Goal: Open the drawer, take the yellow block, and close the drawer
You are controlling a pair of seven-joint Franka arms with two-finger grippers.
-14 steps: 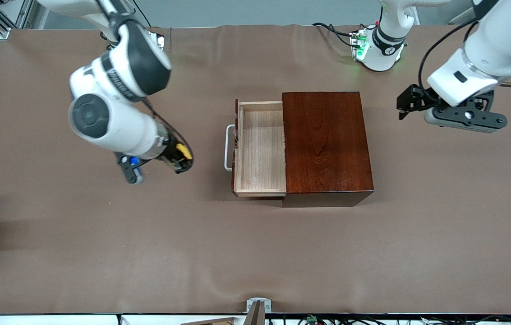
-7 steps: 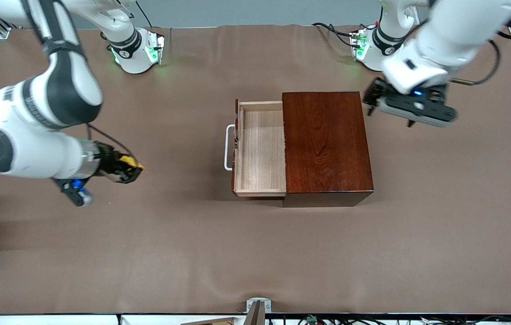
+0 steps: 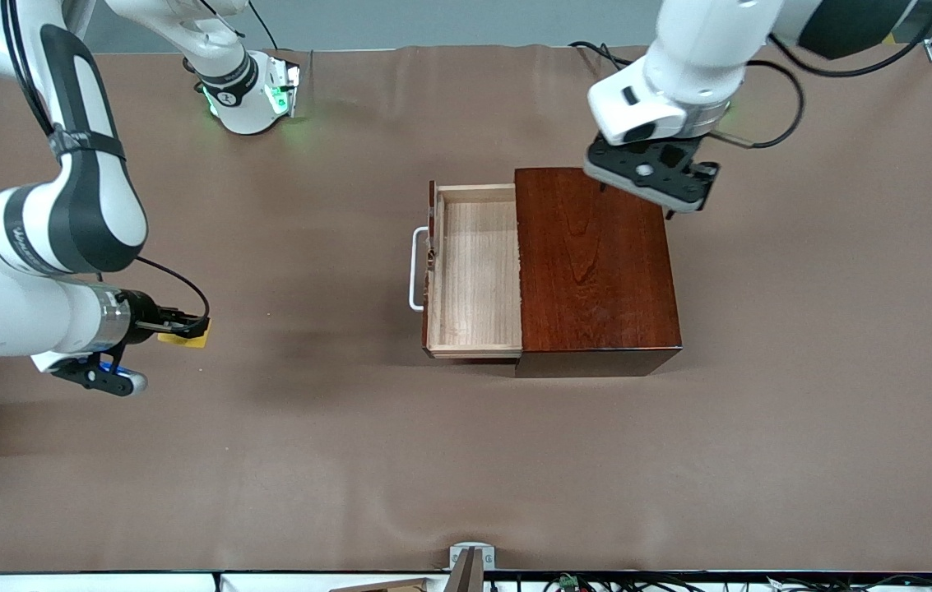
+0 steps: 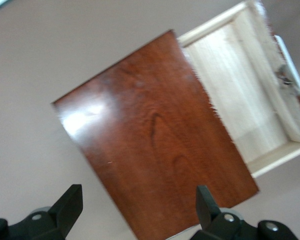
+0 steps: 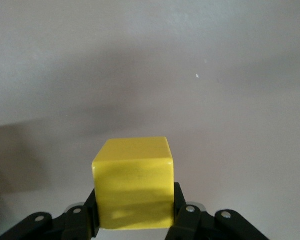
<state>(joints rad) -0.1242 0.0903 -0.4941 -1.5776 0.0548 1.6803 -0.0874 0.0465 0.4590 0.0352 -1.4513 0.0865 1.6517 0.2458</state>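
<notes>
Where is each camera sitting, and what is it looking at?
Front view: high across the table, facing both arms; it sees the wooden box, the open drawer, the left gripper and the right gripper.
Left wrist view: on the left arm, looking down at the box and drawer past its open fingers.
Right wrist view: on the right arm, looking at the yellow block squeezed in its fingers, over bare table.
Shared: front and left wrist views both show box and drawer.
</notes>
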